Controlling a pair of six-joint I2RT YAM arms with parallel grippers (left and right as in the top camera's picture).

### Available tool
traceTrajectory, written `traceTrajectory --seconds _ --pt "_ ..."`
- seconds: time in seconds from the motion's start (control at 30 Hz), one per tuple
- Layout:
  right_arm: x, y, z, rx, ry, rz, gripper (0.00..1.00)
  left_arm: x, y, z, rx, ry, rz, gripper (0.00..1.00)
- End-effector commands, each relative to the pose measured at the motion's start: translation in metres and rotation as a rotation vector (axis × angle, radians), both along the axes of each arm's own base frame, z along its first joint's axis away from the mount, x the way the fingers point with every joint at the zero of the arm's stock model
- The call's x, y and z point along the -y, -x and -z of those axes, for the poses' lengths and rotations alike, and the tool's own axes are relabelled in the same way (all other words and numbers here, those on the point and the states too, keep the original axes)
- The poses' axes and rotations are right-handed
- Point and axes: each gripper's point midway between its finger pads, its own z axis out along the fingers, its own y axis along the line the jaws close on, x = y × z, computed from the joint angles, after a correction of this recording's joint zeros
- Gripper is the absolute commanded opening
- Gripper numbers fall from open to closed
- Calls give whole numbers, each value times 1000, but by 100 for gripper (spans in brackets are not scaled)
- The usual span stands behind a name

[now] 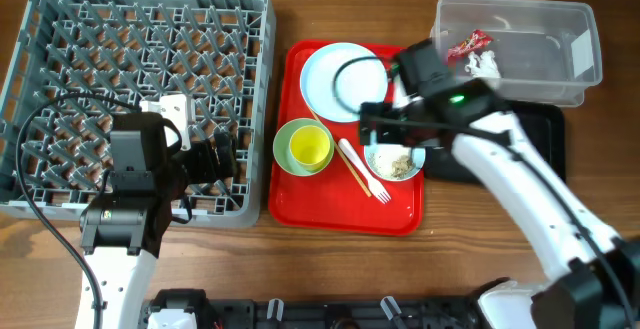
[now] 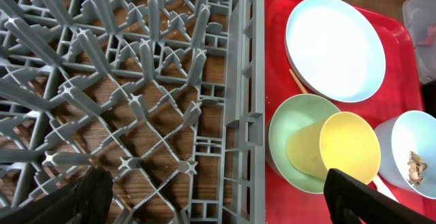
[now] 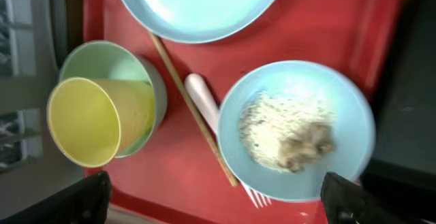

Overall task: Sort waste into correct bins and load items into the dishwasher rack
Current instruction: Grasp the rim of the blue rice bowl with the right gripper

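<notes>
In the right wrist view the right gripper (image 3: 218,207) hung with its fingers spread wide to the lower corners of the frame, holding nothing. It was above the pale blue bowl (image 3: 347,101), which sat right of centre with the food scraps (image 3: 286,135) heaped in its middle.

The step looked to be taking this bowl to empty it. A pinch on the right-hand rim would serve best, clear of the white fork (image 3: 201,94) and chopstick (image 3: 178,82) lying just left of it. The fork seemed to pass under the bowl's lower-left edge. Lifting it level should keep the crumbs in.

Further left a yellow cup (image 3: 88,118) lay tipped inside the green bowl (image 3: 102,57), and the pale blue plate (image 3: 197,6) filled the top, all on the red tray (image 3: 327,26).

In the overhead view the black tray (image 1: 540,129) sat just right of the bowl. The clear tub (image 1: 590,44) at upper right held the red wrapper (image 1: 468,44) and white tissue (image 1: 485,65). At far left the left gripper (image 2: 225,197) hovered wide open and empty over the dishwasher rack (image 1: 255,29).
</notes>
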Motion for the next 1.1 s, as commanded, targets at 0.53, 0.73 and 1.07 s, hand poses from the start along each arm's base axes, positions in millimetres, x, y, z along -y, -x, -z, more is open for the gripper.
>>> traceTrajectory --seconds 0.53,0.73,1.07 --pt "-20 -7 123 -193 155 88 56 -2 -3 -8 19 -2 -9 100" --pt "-19 -6 125 -199 161 87 54 -2 -3 -8 20 -2 -9 100" --pt "-19 -6 126 -200 164 88 20 -2 -3 -8 19 -2 -10 100"
